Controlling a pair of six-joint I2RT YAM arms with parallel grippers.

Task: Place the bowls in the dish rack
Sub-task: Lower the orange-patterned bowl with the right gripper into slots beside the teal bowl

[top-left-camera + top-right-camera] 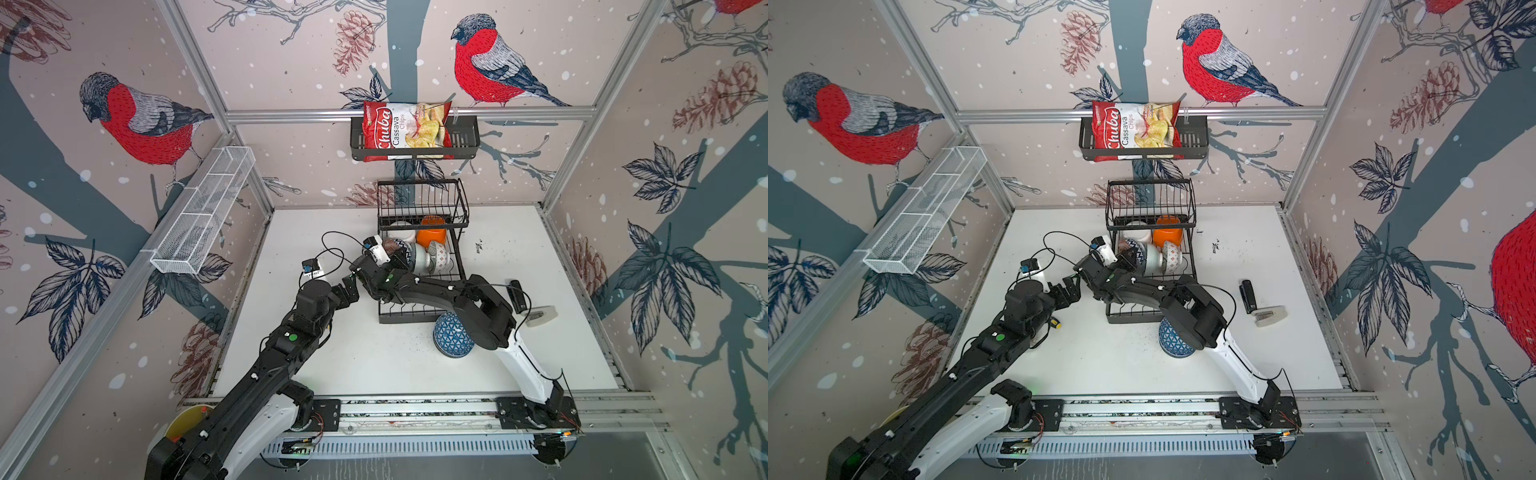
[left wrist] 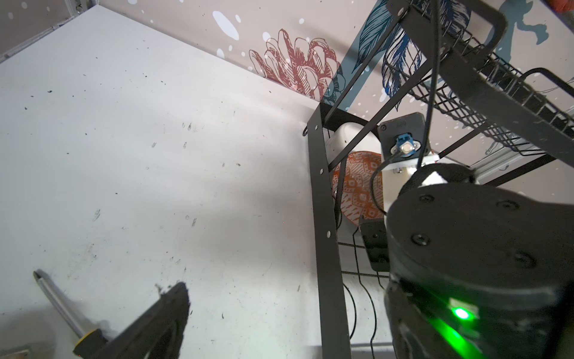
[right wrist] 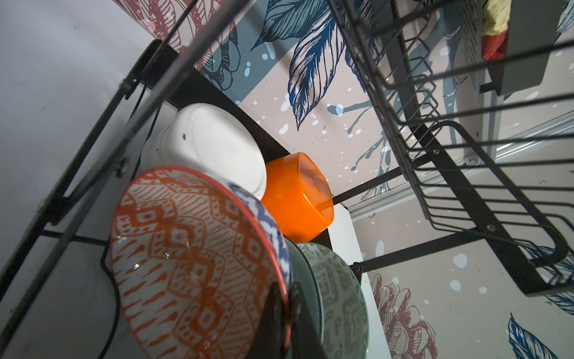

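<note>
The black wire dish rack [image 1: 420, 198] [image 1: 1150, 199] stands at the back middle of the table. Its lower tier holds a white bowl [image 3: 214, 146], an orange bowl [image 3: 298, 199] and a green-patterned bowl [image 3: 335, 298]. My right gripper [image 3: 287, 314] [image 1: 397, 261] is inside the rack, shut on the rim of a red-patterned bowl [image 3: 192, 261] [image 2: 354, 186] that stands on edge. A blue-patterned bowl [image 1: 453, 338] [image 1: 1173, 338] lies upside down on the table in front of the rack, partly under my right arm. My left gripper [image 1: 351, 289] [image 2: 279, 317] hangs open and empty by the rack's left side.
A screwdriver [image 2: 62, 304] lies on the table under my left arm. A black stapler [image 1: 517, 295] and a white holder [image 1: 540, 313] lie right of the rack. On the walls hang a black basket with a chips bag [image 1: 405, 133] and a white mesh shelf [image 1: 203, 212].
</note>
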